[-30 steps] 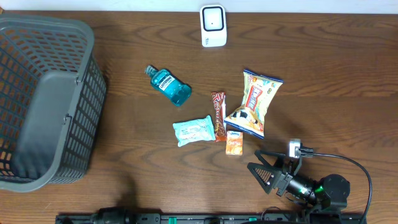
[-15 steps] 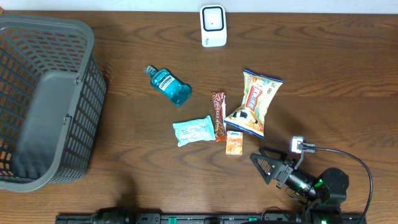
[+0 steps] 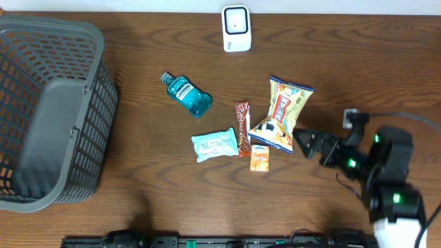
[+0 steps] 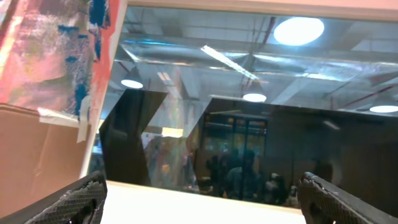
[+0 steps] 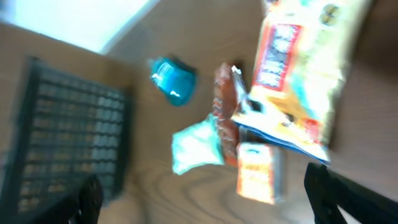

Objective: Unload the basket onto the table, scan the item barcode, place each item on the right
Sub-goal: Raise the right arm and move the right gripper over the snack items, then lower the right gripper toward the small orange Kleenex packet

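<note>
Jaws on the right gripper [image 3: 304, 142] are standing wide and empty well above the table, short of the snack bag [image 3: 284, 110], which is lying well apart from the scanner [image 3: 235, 28]; pinching its near edge is looking safest; the left gripper [image 4: 202, 194] is gaping empty too.

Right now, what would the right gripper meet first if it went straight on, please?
Most likely the lower edge of the snack bag, some way below and ahead of the open right gripper, though the gripper's height is hard to judge.
</note>
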`<state>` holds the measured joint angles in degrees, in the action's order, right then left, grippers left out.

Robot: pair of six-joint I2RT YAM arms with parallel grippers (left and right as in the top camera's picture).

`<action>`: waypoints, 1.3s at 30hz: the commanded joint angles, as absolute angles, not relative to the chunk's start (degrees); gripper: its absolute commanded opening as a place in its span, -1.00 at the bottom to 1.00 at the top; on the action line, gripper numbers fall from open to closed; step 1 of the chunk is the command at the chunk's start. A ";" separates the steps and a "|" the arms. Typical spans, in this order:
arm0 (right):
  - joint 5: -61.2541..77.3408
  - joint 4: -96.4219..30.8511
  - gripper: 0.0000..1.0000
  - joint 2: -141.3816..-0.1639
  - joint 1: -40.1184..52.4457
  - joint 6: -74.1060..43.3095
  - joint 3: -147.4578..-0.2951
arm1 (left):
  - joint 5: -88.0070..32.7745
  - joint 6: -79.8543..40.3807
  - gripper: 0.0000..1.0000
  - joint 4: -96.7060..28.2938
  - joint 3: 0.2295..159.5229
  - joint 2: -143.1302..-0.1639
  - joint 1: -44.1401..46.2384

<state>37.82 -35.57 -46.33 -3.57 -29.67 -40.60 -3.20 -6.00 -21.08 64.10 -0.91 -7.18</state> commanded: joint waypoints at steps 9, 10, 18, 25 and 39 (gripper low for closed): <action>18.15 -51.55 0.95 -68.25 4.19 -22.26 -62.02 | -1.61 -6.31 0.96 -18.94 60.90 -0.19 -10.39; 16.86 -52.34 0.99 -68.99 4.73 -22.81 -62.70 | -0.45 -6.31 0.96 -18.87 60.93 -0.19 -10.63; 16.14 -52.51 0.99 -70.08 5.72 -23.09 -63.00 | 10.35 -6.46 0.95 -19.11 60.82 -0.19 -12.47; 16.38 -51.29 0.99 -70.13 7.09 -21.71 -63.00 | 10.35 -18.04 0.96 -19.14 59.55 -0.19 -12.47; 11.94 -44.91 0.98 -71.59 20.36 -23.62 -63.00 | 9.34 -28.32 0.96 -13.76 48.77 -0.19 -12.47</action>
